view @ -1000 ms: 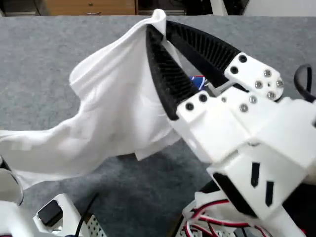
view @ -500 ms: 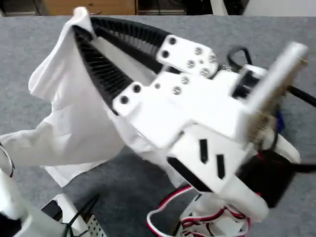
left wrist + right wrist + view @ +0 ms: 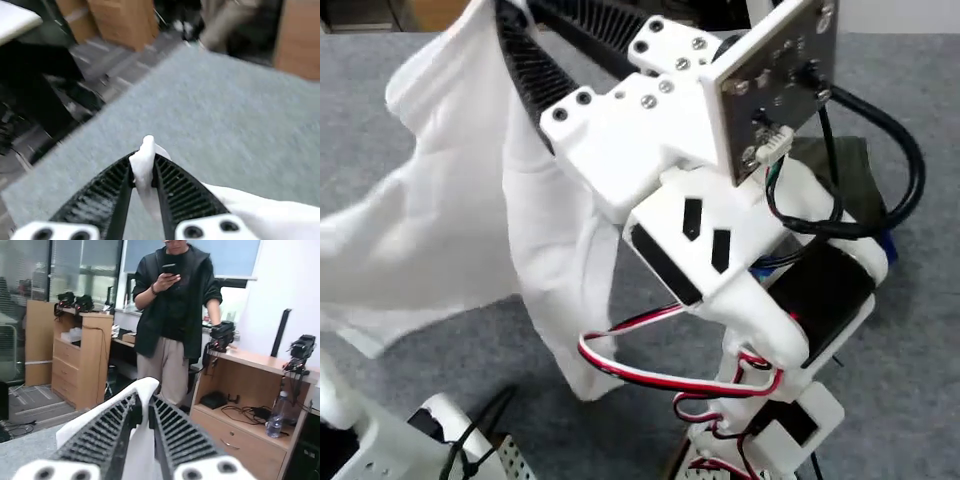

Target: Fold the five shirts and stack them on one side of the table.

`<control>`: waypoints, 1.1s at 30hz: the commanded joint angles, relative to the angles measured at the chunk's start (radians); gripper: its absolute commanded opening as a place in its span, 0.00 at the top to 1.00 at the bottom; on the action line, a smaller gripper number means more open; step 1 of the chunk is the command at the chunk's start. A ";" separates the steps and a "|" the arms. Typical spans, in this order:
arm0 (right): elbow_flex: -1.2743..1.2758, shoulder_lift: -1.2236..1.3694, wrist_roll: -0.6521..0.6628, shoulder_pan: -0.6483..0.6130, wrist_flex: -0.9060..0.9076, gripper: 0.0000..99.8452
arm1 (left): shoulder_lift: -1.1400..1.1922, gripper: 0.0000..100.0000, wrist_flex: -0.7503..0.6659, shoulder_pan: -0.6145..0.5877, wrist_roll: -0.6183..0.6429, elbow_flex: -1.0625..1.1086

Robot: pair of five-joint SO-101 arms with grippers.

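- Your left gripper point(image 3: 144, 159) is clamped on a fold of the white shirt point(image 3: 250, 200), with the grey table point(image 3: 225, 100) beneath it.
- Your right gripper point(image 3: 143, 392) pinches the shirt too, and the cloth drapes below it.

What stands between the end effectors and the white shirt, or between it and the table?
Nothing visible does. The left end effector and the right end effector are each shut on the white shirt, which hangs over the grey table. A dark item lies on the table off to one side.
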 commanded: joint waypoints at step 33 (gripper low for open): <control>0.082 0.071 -0.063 0.085 0.009 1.00 | -0.432 0.98 0.009 -0.176 -0.282 0.427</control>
